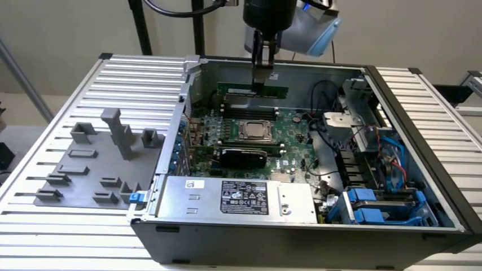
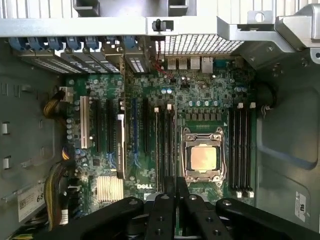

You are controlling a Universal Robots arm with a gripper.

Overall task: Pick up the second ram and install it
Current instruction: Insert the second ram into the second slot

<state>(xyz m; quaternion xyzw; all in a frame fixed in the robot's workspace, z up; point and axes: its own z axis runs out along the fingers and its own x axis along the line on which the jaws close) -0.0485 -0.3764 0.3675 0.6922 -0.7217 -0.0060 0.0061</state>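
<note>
My gripper (image 1: 263, 72) hangs over the open computer case, shut on the second ram (image 1: 252, 89), a long green stick held level by its upper edge. The stick sits high above the long black slots (image 1: 249, 104) on the near side of the CPU socket (image 1: 256, 130). In the wrist view the two black fingers (image 2: 162, 210) are pressed close together and the ram (image 2: 176, 184) shows edge-on as a thin dark strip between them, above the slots (image 2: 165, 150) beside the CPU (image 2: 204, 158).
Grey plastic holder blocks (image 1: 98, 158) stand on the ribbed table at the exterior view's left. Inside the case are a power supply (image 1: 233, 197) at the front, a black graphics card (image 1: 241, 155), cables (image 1: 324, 121) and blue drive bays (image 1: 376, 206). More slots (image 2: 240, 150) lie past the CPU.
</note>
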